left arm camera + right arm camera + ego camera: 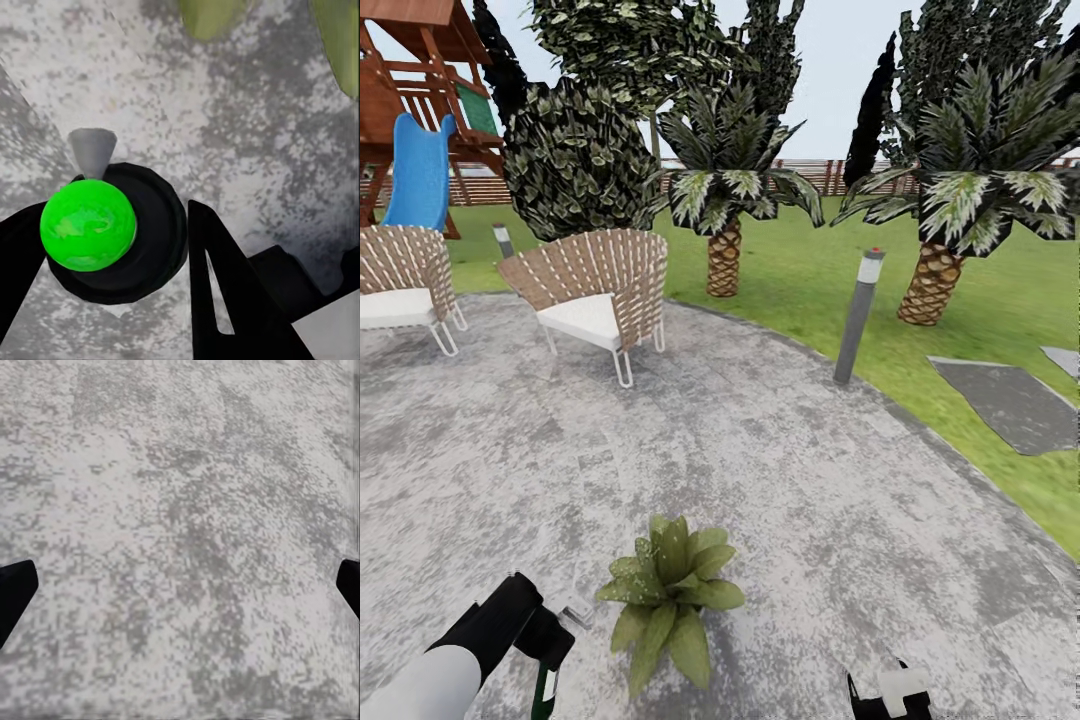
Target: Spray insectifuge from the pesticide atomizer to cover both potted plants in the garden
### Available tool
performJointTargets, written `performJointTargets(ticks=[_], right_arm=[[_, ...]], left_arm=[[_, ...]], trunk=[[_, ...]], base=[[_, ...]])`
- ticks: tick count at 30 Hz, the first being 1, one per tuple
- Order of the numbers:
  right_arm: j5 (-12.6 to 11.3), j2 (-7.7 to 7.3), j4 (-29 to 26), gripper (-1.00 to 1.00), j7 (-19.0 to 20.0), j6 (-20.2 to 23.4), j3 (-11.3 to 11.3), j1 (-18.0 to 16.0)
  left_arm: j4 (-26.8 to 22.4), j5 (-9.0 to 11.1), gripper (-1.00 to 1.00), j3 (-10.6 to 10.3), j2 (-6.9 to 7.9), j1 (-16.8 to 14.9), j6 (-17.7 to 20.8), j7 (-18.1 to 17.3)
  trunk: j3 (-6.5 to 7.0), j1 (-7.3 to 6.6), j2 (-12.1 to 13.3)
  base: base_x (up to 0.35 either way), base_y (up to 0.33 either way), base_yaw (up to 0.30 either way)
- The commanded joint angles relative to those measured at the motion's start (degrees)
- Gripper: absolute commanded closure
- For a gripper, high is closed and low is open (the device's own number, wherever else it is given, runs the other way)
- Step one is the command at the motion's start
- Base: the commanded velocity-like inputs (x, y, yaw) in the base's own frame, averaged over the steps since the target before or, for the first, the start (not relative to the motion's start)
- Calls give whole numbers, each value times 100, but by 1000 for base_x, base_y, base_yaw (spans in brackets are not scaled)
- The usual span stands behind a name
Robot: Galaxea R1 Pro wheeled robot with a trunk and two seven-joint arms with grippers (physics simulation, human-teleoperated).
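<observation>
My left gripper (542,640) is shut on the pesticide atomizer (546,688), a slim dark-green bottle whose grey nozzle points at a potted plant (670,590). That plant is a rosette of pointed green leaves on the grey mottled patio (780,470), just right of the nozzle; its pot is hidden under the leaves. The second potted plant is out of view. In the left wrist view the atomizer (88,223) sits end-on between black fingers (217,285), with leaf tips (211,15) beyond. My right gripper (890,695) (180,592) hangs open over bare patio.
Two wicker chairs (600,290) (400,280) stand at the patio's far side. A grey bollard lamp (858,315) marks its rim. Beyond lie lawn, palms (725,210) (950,220), stepping stones (1010,400), a playset with a blue slide (420,170) and a fence.
</observation>
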Motion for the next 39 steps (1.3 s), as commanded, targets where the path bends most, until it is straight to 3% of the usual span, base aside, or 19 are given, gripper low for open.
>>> performJointTargets(ticks=[1, 10, 19, 25, 27, 39], right_arm=[[58, 1, 8, -100, -36, -10, -22, -5], [52, 7, 11, -100, -36, -6, -22, -5], [60, 9, 14, -100, -35, -10, -22, -5], [61, 9, 17, -100, -34, -5, -22, -5], [61, 8, 17, -100, -34, -5, -22, -5], [61, -9, 8, -100, -42, -4, -29, -5]], left_arm=[[-11, -46, 100, 44, -10, -2, 29, -44], [-39, -46, 100, 53, -14, -2, 37, -38], [-42, -45, 100, 66, -15, -3, 40, -39], [-38, -53, 100, 416, -15, -2, 35, -41], [-38, -54, 100, 444, -18, -2, 31, -39], [-91, -85, 100, 404, -75, -2, 23, -17]], trunk=[[-5, -4, -2], [-5, -4, -2], [-5, -4, -2], [-5, -4, -2], [-5, -4, -2], [-5, -4, -2]], base=[[-247, -189, 0], [-237, -182, 80], [38, -75, 270], [2, -2, 274], [0, 0, 274], [0, 0, 185]])
